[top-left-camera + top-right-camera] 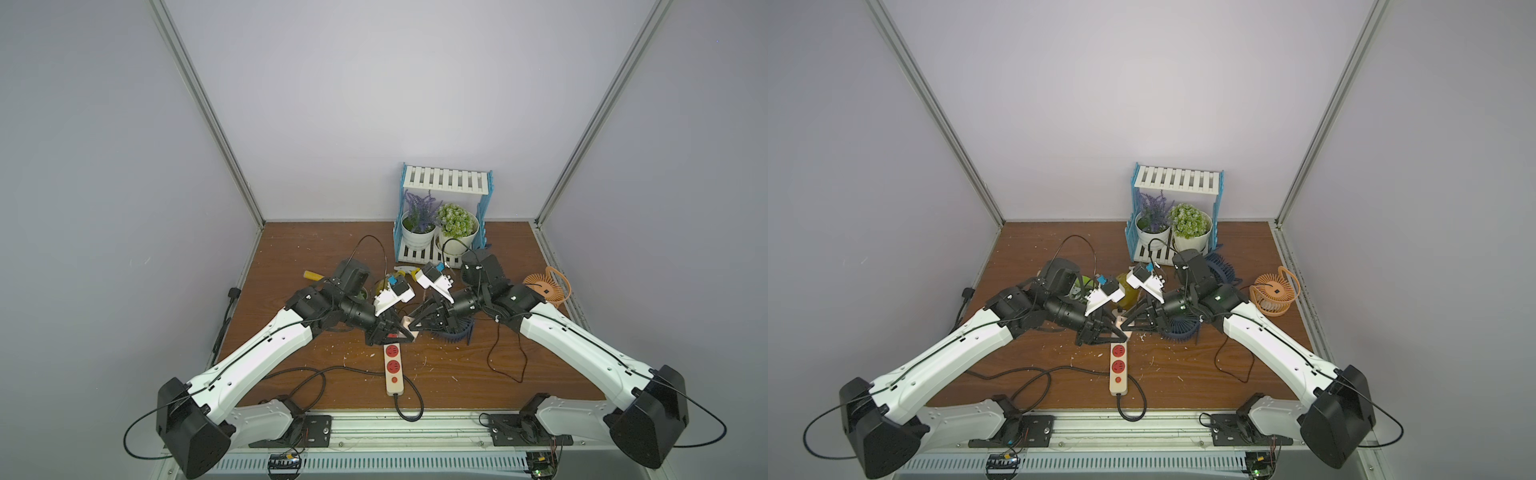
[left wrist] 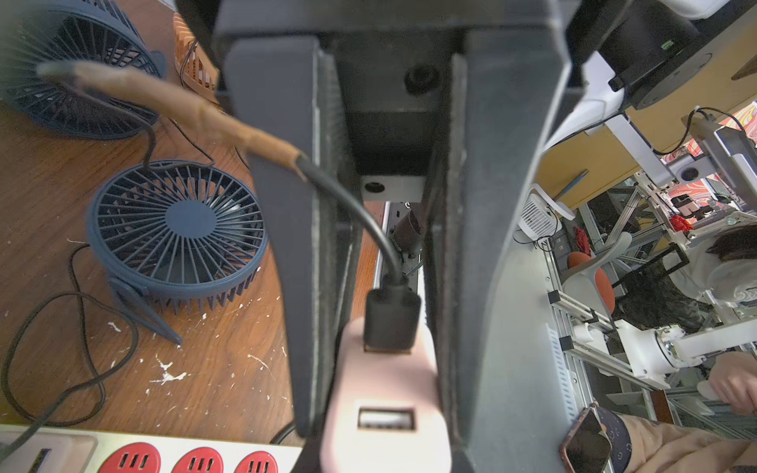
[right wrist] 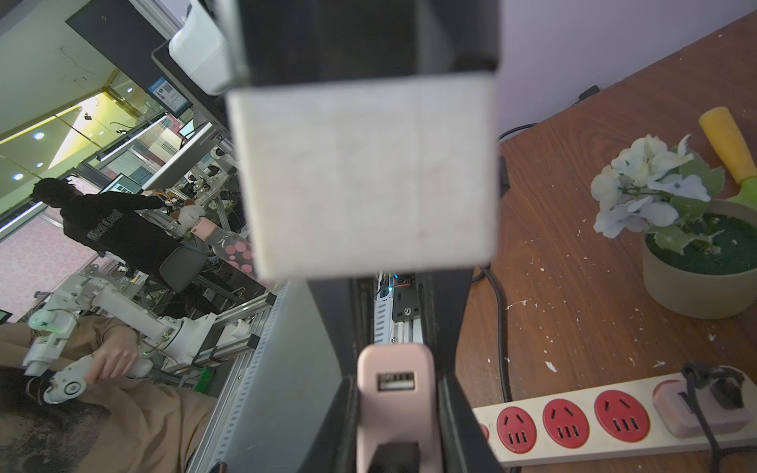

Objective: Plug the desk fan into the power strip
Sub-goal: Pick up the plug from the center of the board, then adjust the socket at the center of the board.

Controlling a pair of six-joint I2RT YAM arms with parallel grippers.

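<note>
Handover between the two end effectors is judged to be the step in hand. A pink USB adapter, with a black USB plug seated in one port, is clamped between the jaws of the left end effector. In the right wrist view the same adapter is pressed on both sides by the jaws of the right end effector.

The power strip lies lengthwise at the front middle of the counter. Its far end is hidden beneath the two end effectors, and the adapter is held just above that end. The prongs are hidden, so their alignment cannot be told.

A free red socket should be chosen, the prongs squared to its slots, and the push made straight in while the strip is kept from sliding. The taped cable should be left slack.

One end place is already taken by a second pink adapter. A dark blue desk fan sits under the right arm, with an orange fan beyond it. A potted flower stands near the strip, and loose black cords could be snagged.
</note>
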